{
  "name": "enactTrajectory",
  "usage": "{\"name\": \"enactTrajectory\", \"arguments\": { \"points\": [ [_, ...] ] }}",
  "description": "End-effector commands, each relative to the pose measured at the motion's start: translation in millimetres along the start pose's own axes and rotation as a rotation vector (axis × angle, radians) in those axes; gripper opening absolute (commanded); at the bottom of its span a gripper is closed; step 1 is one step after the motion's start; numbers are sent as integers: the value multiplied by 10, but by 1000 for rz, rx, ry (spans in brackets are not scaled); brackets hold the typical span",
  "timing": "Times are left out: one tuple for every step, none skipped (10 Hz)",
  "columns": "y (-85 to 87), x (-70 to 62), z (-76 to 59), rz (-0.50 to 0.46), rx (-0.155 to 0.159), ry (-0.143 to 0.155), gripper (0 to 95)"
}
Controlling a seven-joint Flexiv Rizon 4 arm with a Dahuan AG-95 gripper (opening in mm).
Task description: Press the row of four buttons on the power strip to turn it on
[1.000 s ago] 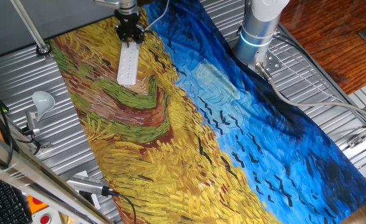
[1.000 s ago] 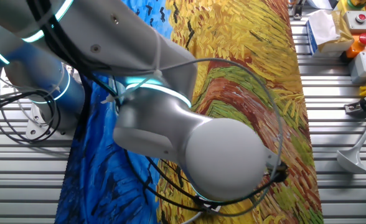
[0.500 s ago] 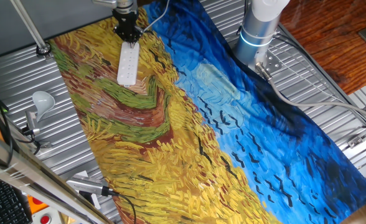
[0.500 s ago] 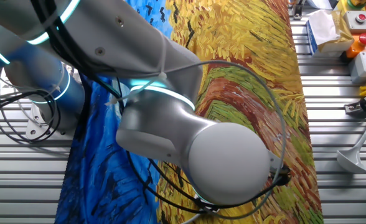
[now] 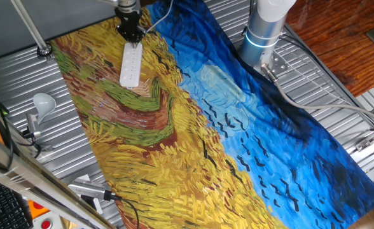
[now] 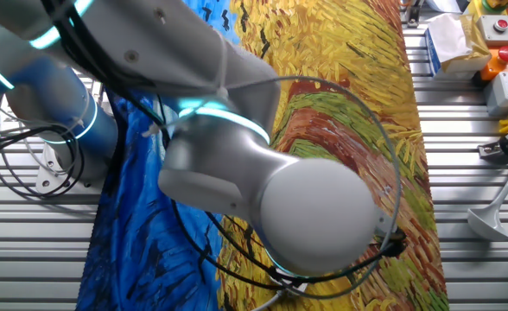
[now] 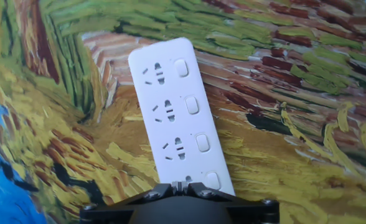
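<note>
1. Where the painted cloth (image 5: 174, 127) turns yellow-brown, your power strip (image 7: 175, 115) lies flat.
2. Your gripper (image 7: 182, 185) hangs over its near end, fingertips meeting.
3. Four buttons (image 7: 192, 105) line its right side.

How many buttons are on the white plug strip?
4, in a line down the power strip's right side: top, second, third, and the last by the gripper.

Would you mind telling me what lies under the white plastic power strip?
The white oblong power strip lies flat on the painted yellow-and-brown cloth. What is beneath that cloth is covered. The black pincer hides the strip's near end.
</note>
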State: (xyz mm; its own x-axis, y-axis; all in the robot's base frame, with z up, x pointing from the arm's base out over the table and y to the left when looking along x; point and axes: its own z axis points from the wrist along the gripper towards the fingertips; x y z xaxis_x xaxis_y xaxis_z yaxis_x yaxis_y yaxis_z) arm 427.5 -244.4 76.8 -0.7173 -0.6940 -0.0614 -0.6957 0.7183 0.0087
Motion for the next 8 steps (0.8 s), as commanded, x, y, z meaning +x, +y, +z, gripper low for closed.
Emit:
{"name": "enactTrajectory", "arguments": {
  "points": [
    [-21, 3, 11, 30, 13, 11, 0],
    [-21, 3, 11, 29, 11, 10, 0],
    [-21, 3, 11, 33, 7, 7, 0],
    [-21, 3, 11, 37, 6, 8, 0],
    [-21, 3, 11, 33, 3, 11, 0],
    [-21, 3, 11, 29, 3, 13, 0],
    [-21, 3, 11, 23, 6, 14, 0],
    [-21, 3, 11, -3, 6, 13, 0]
  ]
}}
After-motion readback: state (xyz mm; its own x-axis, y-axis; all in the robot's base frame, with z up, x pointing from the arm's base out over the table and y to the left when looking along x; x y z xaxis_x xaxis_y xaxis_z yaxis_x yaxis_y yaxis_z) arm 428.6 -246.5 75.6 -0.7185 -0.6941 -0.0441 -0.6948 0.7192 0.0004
